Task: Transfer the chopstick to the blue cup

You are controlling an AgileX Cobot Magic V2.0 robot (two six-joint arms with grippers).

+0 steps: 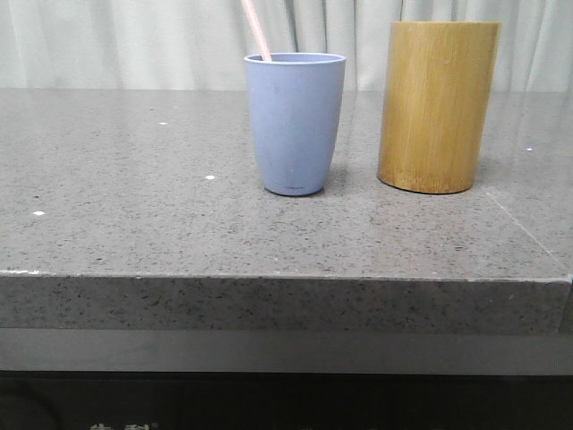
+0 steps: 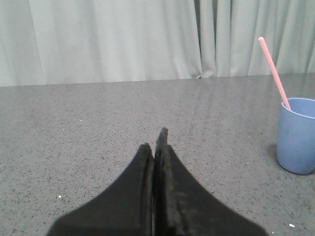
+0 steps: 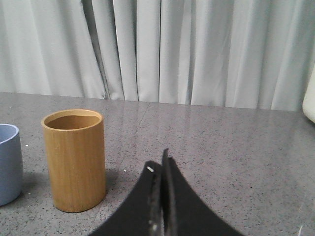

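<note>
The blue cup (image 1: 295, 123) stands on the grey stone table, left of a taller bamboo holder (image 1: 438, 106). A pale pink chopstick (image 1: 256, 30) leans out of the blue cup, only its upper end showing. The left wrist view has the same cup (image 2: 297, 136) and chopstick (image 2: 274, 73) off to one side. My left gripper (image 2: 156, 139) is shut with nothing in it, well away from the cup. My right gripper (image 3: 159, 160) is shut and empty too, beside the bamboo holder (image 3: 75, 159), whose visible inside shows nothing. Neither gripper appears in the front view.
The table's front edge (image 1: 286, 278) runs across the front view below the cups. Pale curtains (image 3: 197, 49) hang behind the table. A sliver of the blue cup (image 3: 9, 163) shows next to the bamboo holder, and a white object (image 3: 309, 98) sits at the far edge.
</note>
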